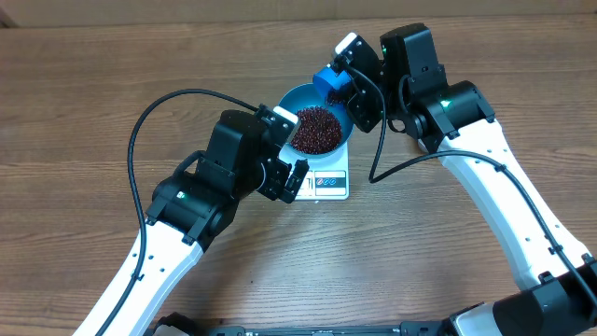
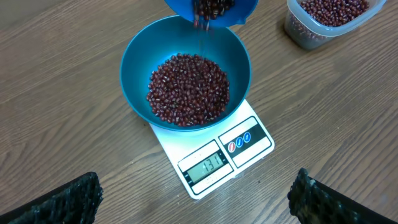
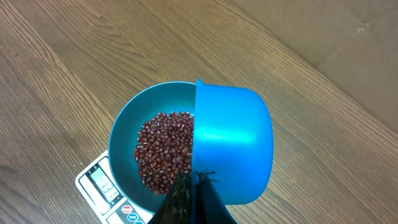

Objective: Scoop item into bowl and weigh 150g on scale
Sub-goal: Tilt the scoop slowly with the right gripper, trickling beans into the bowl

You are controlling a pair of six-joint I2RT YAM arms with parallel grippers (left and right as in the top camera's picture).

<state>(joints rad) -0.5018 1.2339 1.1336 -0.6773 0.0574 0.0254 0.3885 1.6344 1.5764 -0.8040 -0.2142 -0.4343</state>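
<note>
The blue bowl (image 1: 297,93) stands on the white scale (image 1: 328,184), holding a heap of red-brown beans (image 1: 317,129). In the left wrist view the bowl (image 2: 140,62), beans (image 2: 188,88) and scale (image 2: 214,158) lie ahead, and the display reads 131. My right gripper (image 3: 194,186) is shut on the handle of a blue scoop (image 3: 233,140), tipped over the bowl's rim (image 3: 124,143). A few beans fall from the scoop (image 2: 211,9). My left gripper (image 2: 196,208) is open and empty, held high at the scale's left edge.
A clear plastic tub (image 2: 326,18) of more beans stands beyond the bowl, to its right in the left wrist view. The right arm (image 1: 438,103) reaches in from the right and the left arm (image 1: 215,177) from the lower left. Wooden tabletop all round.
</note>
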